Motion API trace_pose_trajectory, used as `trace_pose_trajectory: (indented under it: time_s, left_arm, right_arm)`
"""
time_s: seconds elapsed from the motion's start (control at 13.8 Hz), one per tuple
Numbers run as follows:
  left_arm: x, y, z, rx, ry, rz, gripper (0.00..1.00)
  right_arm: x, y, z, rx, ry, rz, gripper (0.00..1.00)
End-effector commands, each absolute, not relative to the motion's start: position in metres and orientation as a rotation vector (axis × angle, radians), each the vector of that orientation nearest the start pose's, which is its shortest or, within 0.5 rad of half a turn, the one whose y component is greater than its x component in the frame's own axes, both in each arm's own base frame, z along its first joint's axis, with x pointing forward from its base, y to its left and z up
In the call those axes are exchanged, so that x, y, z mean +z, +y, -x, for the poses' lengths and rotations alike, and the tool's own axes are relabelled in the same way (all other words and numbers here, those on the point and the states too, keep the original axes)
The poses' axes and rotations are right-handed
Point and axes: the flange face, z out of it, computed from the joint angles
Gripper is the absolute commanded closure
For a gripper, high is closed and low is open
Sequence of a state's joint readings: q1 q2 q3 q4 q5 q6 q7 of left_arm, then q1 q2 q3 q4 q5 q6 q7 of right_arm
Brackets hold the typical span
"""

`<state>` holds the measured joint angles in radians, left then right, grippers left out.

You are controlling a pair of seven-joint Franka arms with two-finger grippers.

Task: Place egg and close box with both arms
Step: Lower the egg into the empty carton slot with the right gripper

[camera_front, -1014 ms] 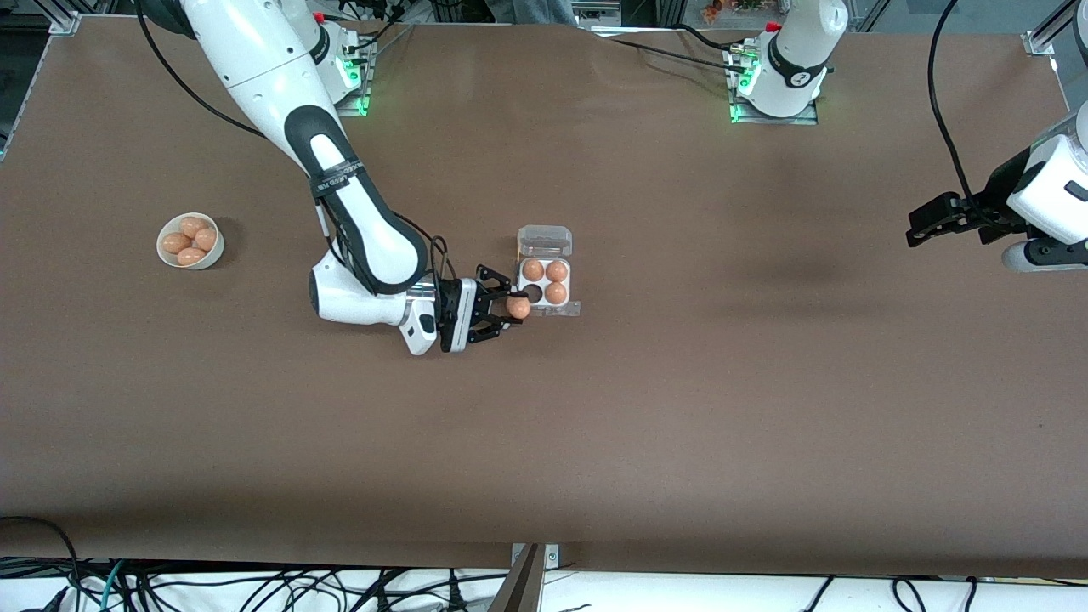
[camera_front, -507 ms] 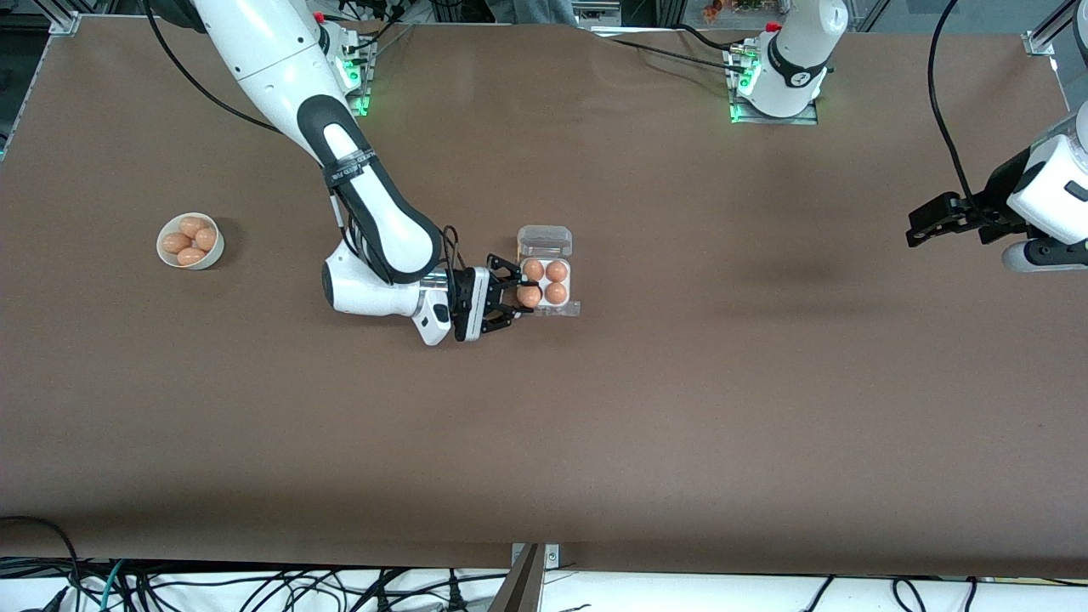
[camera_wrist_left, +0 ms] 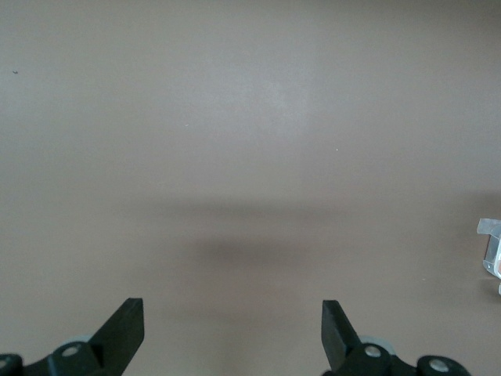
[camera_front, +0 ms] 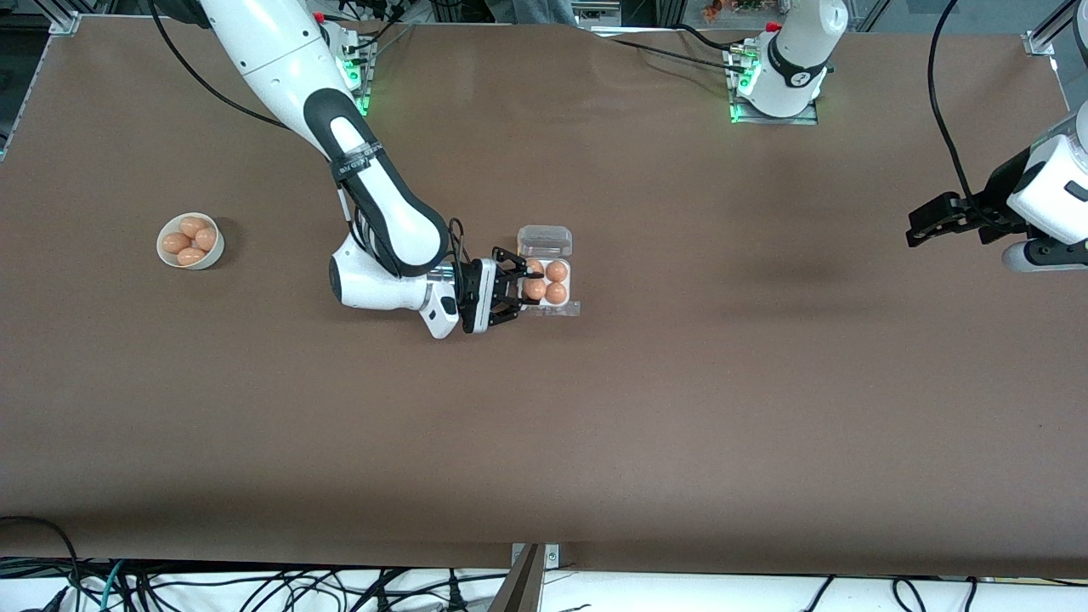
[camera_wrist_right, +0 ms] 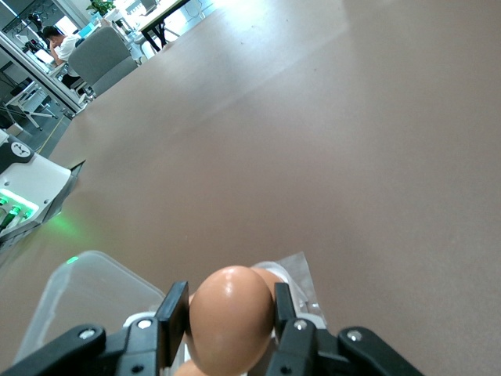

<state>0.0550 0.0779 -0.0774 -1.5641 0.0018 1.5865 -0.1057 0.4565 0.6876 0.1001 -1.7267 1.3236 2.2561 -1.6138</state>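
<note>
Egg point(camera_front: 534, 289): pinched between the right gripper's point(camera_front: 520, 287) fingers, over the box cell nearest the camera at the right arm's end.
Box point(camera_front: 568, 309): mid-table, clear lid point(camera_front: 545, 240) tipped open on the robots' edge; three eggs point(camera_front: 556, 271) sit in the other cells.
Right gripper: clamped on the egg, reaching in from the right arm's end.
Left gripper point(camera_front: 922, 223): fingers spread wide and holding nothing, waiting above bare table at the left arm's end.
Bowl point(camera_front: 212, 252): holds more eggs, well apart toward the right arm's end.
Open room: broad brown table point(camera_front: 680, 408) around the box.
</note>
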Motion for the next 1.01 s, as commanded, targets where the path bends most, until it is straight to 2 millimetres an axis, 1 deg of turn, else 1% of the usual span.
trace_pose_trajectory:
  time_s: [0.0,0.36,0.65,0.72,0.94]
  left_arm:
    - [0.586,-0.009,-0.578,0.1,-0.105,3.151,0.0]
    - [0.587,-0.009,-0.578,0.097,-0.105,3.151,0.0]
    - [0.587,-0.009,-0.578,0.097,-0.105,3.151,0.0]
    - [0.586,-0.009,-0.578,0.1,-0.105,3.151,0.0]
    - [0.587,-0.009,-0.578,0.097,-0.105,3.151,0.0]
  right_arm:
    - [0.194,0.37,-0.54,-0.444,-1.202,1.818,0.72]
    - [0.184,0.379,-0.532,-0.42,-1.212,1.817,0.72]
    - [0.173,0.379,-0.537,-0.418,-1.217,1.822,0.72]
    - [0.167,0.379,-0.536,-0.413,-1.216,1.821,0.72]
    - [0.167,0.381,-0.542,-0.427,-1.22,1.816,0.72]
